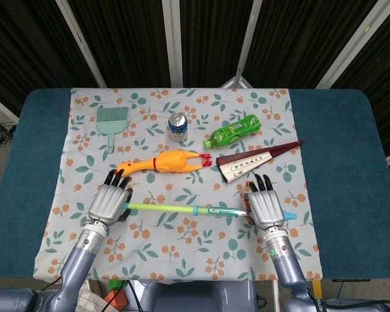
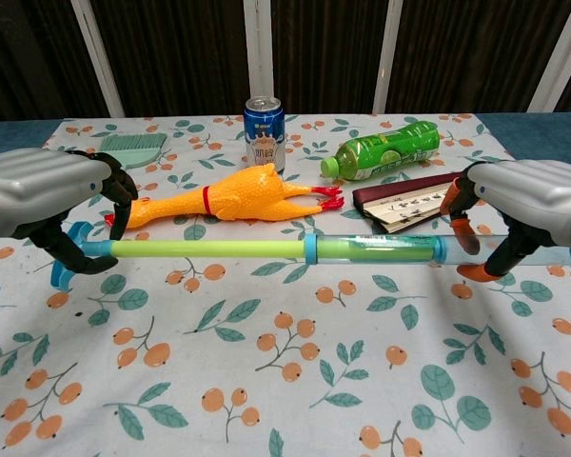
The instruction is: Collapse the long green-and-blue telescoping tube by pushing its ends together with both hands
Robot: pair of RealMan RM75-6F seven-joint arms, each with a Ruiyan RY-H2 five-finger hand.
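The telescoping tube [image 1: 182, 209] [image 2: 266, 249] is held level above the cloth, green on the left and clear blue on the right, with a blue collar [image 2: 309, 249] at the joint. My left hand [image 1: 109, 203] [image 2: 48, 195] grips its left end, where a blue hook sticks out. My right hand [image 1: 265, 208] [image 2: 528, 202] grips the blue section near its right end. In the head view a blue tip [image 1: 290, 215] pokes out past that hand's right side.
Behind the tube lie a yellow rubber chicken [image 1: 161, 162] [image 2: 224, 196], a folded fan [image 1: 257, 160] [image 2: 414, 200], a green bottle [image 1: 233, 130] [image 2: 383, 149], a blue can [image 1: 177, 126] [image 2: 264, 130] and a green brush [image 1: 110, 122] [image 2: 126, 149]. The floral cloth [image 1: 182, 240] covers the table's middle.
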